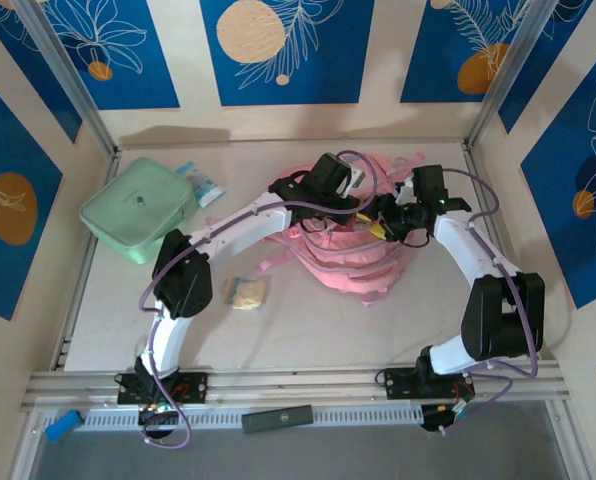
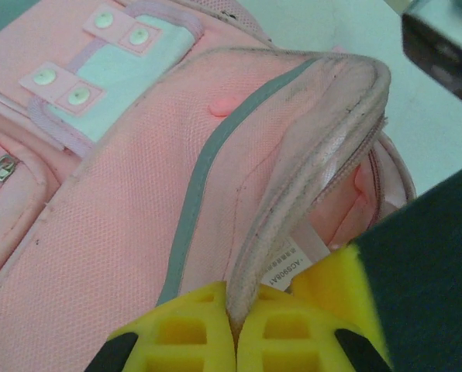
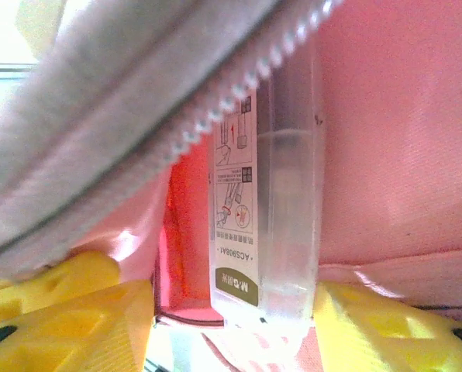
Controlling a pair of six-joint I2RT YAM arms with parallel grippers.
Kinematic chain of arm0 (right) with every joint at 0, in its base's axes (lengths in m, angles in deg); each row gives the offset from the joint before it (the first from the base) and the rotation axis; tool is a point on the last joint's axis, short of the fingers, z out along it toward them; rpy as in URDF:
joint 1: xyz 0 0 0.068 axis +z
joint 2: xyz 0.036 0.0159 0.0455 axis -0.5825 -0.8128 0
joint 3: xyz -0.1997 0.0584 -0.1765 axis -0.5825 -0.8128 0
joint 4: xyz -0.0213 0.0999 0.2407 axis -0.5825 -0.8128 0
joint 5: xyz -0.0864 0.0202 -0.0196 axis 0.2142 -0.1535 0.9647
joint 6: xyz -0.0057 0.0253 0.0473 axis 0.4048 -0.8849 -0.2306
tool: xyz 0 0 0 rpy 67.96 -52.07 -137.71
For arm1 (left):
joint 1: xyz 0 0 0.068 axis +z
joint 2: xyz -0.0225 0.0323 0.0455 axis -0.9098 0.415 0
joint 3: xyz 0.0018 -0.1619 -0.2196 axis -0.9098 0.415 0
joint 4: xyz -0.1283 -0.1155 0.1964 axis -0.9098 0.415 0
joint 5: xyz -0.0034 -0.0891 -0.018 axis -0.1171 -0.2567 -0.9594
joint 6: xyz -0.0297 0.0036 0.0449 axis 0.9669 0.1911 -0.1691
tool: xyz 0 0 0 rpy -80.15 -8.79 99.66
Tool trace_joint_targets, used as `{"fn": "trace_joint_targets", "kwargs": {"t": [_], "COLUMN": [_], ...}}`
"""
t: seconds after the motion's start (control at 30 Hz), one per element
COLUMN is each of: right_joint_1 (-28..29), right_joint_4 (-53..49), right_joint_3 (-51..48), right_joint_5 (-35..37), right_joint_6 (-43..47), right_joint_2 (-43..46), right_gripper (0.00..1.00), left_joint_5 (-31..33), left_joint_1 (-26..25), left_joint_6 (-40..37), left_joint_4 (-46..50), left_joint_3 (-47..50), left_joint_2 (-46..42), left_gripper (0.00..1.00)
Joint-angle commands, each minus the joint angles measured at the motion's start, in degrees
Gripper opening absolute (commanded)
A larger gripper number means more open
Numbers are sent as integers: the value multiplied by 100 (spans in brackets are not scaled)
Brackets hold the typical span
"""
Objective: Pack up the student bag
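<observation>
Two tools cooperate: your left tool [image 2: 232, 333] clamps and lifts the student bag [image 2: 115, 232] by its zip edge (mouth open), so your right tool [image 3: 231, 319], jaws apart, can leave the clear case [image 3: 266, 225] inside.

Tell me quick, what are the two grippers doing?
Left gripper: closed, pinching the bag at its zip edge.
Right gripper: looks open, the box sitting between its fingers.

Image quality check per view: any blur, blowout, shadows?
Top external: even light, sharp; faint shadow on beige back wall behind large pink fabric backpack. Left wrist: backpack weave sharp, yellow fingers and dark shape at right soft. Right wrist: printed label on clear plastic case legible, grey zip edge blurred, top-left corner blown out.
</observation>
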Motion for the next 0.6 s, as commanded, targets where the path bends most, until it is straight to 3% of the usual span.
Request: {"fn": "trace_joint_targets", "kwargs": {"t": [0.0, 0.1, 0.13, 0.33, 0.47, 0.57], "right_joint_1": [50, 137, 186, 593, 439, 222], "right_joint_4": [335, 510, 589, 1071, 946, 316], "right_joint_3": [-58, -52, -52, 213, -70, -96], "right_joint_5": [-442, -442, -410, -436, -204, -125], "right_joint_6": [-154, -335, -419, -632, -434, 5], "right_joint_2": [56, -114, -175, -637, -144, 142], "right_gripper": [50, 21, 18, 12, 13, 13], "left_joint_5": [-344, -399, -395, -322, -386, -722], "left_joint_1": [9, 8, 8, 8, 24, 53], "left_joint_6": [348, 439, 462, 618, 669, 822], "left_joint_4": [-450, -488, -498, -528, -501, -554], "left_joint_3": [-271, -263, -254, -262, -253, -253], "left_joint_2": [-191, -216, -221, -174, -127, 36], "left_gripper": [0, 0, 0, 0, 0, 0]}}
